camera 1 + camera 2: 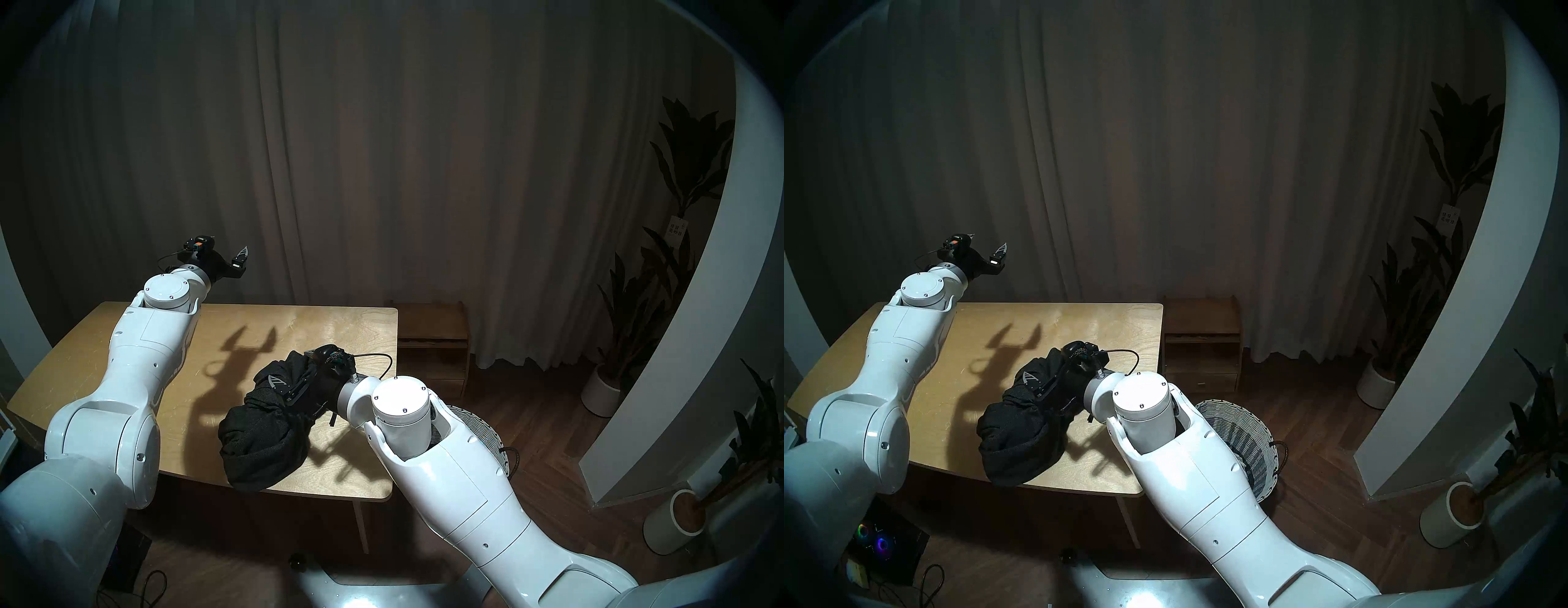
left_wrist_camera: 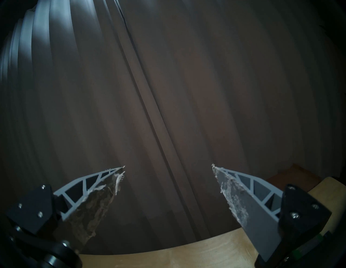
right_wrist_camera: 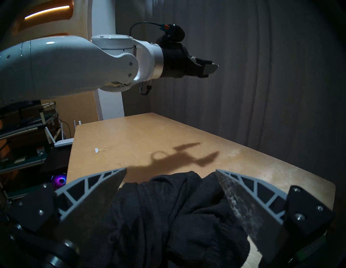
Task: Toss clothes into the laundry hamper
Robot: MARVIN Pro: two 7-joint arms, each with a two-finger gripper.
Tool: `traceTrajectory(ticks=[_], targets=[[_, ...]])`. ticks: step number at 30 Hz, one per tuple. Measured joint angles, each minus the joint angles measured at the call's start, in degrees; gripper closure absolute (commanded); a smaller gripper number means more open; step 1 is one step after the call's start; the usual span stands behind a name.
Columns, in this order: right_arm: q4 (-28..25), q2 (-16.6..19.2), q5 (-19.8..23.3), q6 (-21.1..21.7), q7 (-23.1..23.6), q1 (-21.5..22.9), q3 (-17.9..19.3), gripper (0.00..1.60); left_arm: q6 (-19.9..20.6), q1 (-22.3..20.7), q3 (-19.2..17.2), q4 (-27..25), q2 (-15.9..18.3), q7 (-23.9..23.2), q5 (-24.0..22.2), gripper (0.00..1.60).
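A big black knit garment (image 1: 263, 441) lies bunched on the wooden table (image 1: 106, 339) near its front right edge; it also shows in the right head view (image 1: 1017, 433). My right gripper (image 1: 271, 390) is open, low over the garment's far end, and the cloth (image 3: 168, 215) fills the space between its spread fingers (image 3: 97, 187). My left gripper (image 1: 225, 250) is open and empty, held high past the table's far left edge and pointing at the curtain (image 2: 168, 165). The woven laundry hamper (image 1: 1250, 441) stands on the floor right of the table, partly hidden by my right arm. The small black and striped garments are out of view.
A brown wooden shelf unit (image 1: 432, 339) stands against the curtain behind the table's right end. Potted plants (image 1: 636, 318) and a white pot (image 1: 674, 526) stand along the right wall. A rack with electronics (image 3: 28, 131) is left of the table.
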Motion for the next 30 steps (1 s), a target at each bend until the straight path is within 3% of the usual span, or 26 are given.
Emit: traceTrajectory(ticks=[17,30], targets=[[-6.1,4.4,3.2,6.7,2.9,-3.0,-5.0,0.0,-1.7,6.6,-0.7,-5.7,3.0,-3.7,-0.3,0.0],[-9.3,3.5,4.5,9.5,2.0,-1.6,-3.5,0.0,-3.3,12.7,-2.7,-12.7,6.7,-6.2,-1.2,0.0]])
